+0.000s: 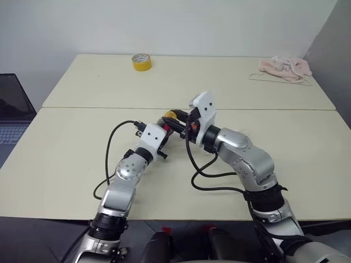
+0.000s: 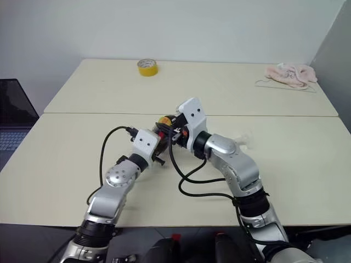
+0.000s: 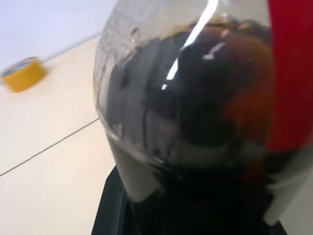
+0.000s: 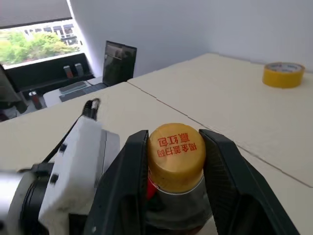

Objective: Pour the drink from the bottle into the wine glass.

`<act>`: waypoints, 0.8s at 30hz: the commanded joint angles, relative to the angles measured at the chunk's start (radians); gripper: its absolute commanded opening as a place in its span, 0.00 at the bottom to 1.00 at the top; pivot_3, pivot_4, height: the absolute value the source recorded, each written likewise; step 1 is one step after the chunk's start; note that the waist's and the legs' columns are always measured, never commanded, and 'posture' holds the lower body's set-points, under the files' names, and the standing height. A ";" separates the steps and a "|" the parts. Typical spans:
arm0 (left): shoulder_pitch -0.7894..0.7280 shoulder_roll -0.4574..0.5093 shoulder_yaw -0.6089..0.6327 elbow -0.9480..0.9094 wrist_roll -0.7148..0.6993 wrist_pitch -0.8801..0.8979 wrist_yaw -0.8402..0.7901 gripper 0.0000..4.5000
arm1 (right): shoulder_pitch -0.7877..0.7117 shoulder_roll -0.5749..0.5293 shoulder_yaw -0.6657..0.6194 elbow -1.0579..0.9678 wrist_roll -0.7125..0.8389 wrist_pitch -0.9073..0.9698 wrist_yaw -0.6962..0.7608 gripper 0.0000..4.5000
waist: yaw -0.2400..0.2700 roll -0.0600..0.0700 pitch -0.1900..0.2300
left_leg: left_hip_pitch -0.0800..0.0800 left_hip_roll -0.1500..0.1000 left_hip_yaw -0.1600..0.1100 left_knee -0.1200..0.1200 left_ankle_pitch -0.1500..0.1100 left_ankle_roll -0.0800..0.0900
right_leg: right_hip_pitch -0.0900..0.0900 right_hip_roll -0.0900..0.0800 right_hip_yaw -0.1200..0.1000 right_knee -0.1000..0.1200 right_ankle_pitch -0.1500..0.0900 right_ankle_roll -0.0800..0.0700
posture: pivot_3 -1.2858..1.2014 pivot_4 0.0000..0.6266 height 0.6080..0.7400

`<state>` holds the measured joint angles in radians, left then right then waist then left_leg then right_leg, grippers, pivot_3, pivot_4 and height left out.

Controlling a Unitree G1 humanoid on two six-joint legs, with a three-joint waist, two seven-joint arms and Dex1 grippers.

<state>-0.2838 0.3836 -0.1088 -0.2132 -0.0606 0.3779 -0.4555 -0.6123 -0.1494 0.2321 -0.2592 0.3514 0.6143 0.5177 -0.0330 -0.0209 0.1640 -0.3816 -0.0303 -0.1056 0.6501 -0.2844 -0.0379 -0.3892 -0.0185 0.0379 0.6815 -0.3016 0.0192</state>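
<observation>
- Two pale cream tables [image 1: 82,148] stand pushed together against a white wall, with a thin seam running between them.
- The left pincer [image 1: 166,133] is clenched on the body of the bottle [image 4: 177,196], holding it above the near table; dark drink [image 3: 205,112] shows through the clear plastic next to a red label.
- The right pincer [image 4: 177,161] comes in from the other side, its two black fingers [image 4: 124,171] standing on either side of the yellow-orange cap [image 4: 176,149], close against it.
- A yellow tape roll [image 1: 141,62] lies well beyond both pincers on the far table.
- A pink cloth [image 1: 285,68] sits far off to the right pincer's side, near the table's back corner.
- A laptop [image 1: 12,112] stands off the left pincer's side.
</observation>
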 commanded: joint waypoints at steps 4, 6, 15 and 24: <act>-0.011 0.223 0.078 -0.079 -0.283 0.150 -0.389 0.20 | -0.034 -0.121 -0.024 -0.097 0.029 -0.182 0.219 0.28 | -0.003 0.000 0.000 | 0.000 0.001 0.000 -0.001 0.000 0.000 | 0.000 0.001 0.000 0.000 0.000 0.000 | 0.52 0.24 1.00; -0.006 0.280 0.063 -0.071 -0.305 0.141 -0.467 0.20 | -0.041 -0.154 -0.014 -0.107 0.038 -0.208 0.281 0.28 | -0.002 0.000 0.000 | 0.001 0.001 0.000 0.000 0.000 0.000 | 0.000 0.001 0.000 -0.001 0.000 0.000 | 0.52 0.24 1.00; -0.011 0.326 0.021 -0.054 -0.320 0.098 -0.575 0.20 | -0.037 -0.207 0.017 -0.158 0.088 -0.213 0.421 0.28 | 0.000 0.000 0.000 | 0.000 0.001 0.000 0.000 0.000 0.000 | 0.001 0.000 0.000 -0.001 0.000 0.000 | 0.52 0.24 1.00; 0.044 0.151 0.018 -0.129 -0.310 0.120 -0.369 0.19 | 0.009 -0.190 0.021 -0.134 0.107 -0.159 0.374 0.67 | 0.001 0.000 0.000 | 0.000 0.001 0.000 0.001 0.000 0.000 | 0.001 0.000 0.001 -0.001 0.000 0.000 | 0.52 0.24 1.00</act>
<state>-0.2336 0.5484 -0.1020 -0.2874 -0.3685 0.5005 -0.8718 -0.6017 -0.3525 0.2663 -0.3476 0.4326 0.4521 0.9071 -0.0325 -0.0208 0.1641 -0.3815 -0.0296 -0.1061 0.6509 -0.2847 -0.0374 -0.3888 -0.0182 0.0381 0.6810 -0.3016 0.0191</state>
